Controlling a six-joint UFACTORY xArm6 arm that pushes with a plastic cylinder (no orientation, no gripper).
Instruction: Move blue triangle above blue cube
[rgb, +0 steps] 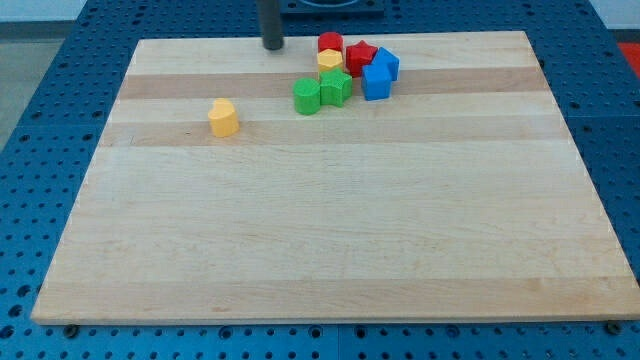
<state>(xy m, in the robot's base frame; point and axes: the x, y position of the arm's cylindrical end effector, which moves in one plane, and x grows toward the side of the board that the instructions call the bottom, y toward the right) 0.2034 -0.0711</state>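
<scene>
My tip (272, 46) touches no block; blue triangle (387, 62) and blue cube (376, 82) lie to its right.

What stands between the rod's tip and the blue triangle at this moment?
My tip is at the view's top, left of the cluster. The red cylinder, the yellow block and the red star lie between it and the blue triangle, which touches the blue cube.

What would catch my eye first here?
A tight huddle of red, yellow, green and blue blocks near the board's top edge, right of centre. A lone yellow block sits apart at the view's left. My tip, a dark rod's end, stands left of the huddle, touching nothing.
</scene>
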